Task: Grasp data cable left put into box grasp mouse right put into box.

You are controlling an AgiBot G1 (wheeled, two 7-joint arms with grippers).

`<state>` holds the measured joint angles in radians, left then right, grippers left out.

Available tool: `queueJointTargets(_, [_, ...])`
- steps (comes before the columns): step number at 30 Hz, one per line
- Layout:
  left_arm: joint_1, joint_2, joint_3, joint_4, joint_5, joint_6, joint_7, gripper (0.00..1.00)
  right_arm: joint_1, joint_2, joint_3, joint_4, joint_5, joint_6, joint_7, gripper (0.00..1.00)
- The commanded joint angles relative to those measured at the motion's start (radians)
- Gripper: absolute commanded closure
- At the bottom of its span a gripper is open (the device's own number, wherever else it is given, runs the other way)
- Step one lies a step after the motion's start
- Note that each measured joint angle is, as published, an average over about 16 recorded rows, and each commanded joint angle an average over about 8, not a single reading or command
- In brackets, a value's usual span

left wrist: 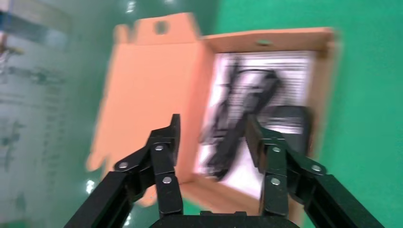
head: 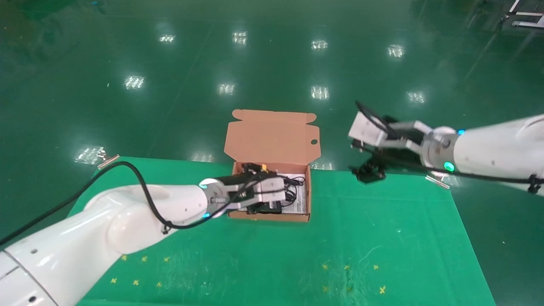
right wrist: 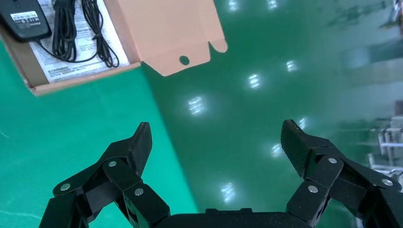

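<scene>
The salmon-orange box (head: 272,136) stands open at the back middle of the green table, lid flap up. Inside, on a white leaflet (right wrist: 81,64), lie the black mouse (right wrist: 23,19) and the loose black loops of the data cable (right wrist: 64,28). Both also show blurred in the left wrist view, the cable (left wrist: 242,95) beside the mouse (left wrist: 290,118). My left gripper (head: 284,196) hangs over the box, open and empty (left wrist: 211,126). My right gripper (head: 369,172) is open and empty (right wrist: 216,135) above the table's back edge, right of the box.
The green mat (head: 382,238) ends just behind the box; beyond it is shiny green floor. Small metal clips sit at the back corners (head: 108,160) (head: 437,180). Yellow marks dot the front of the mat.
</scene>
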<state>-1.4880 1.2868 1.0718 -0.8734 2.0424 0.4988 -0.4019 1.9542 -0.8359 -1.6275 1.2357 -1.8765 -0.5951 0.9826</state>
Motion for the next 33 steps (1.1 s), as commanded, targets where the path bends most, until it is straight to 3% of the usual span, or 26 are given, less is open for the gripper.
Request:
queueJointTargets(1, [-0.022,-0.009,-0.015,-0.003,-0.010,0.000,-0.016,0.00,0.022,0.004,0.005,0.009,-0.016,0.000,-0.006,0.00])
queueJointTargets(9, [-0.074,-0.041,-0.064,-0.017,-0.060,0.027,-0.036,0.00,0.017,0.026,0.049,0.033,0.010,-0.042,-0.047,0.00])
queueJointTargets(33, [0.103,-0.274,-0.332,-0.161,-0.520,0.383,0.055,0.00,-0.320,0.102,0.539,0.040,0.436,-0.366,-0.329,0.00])
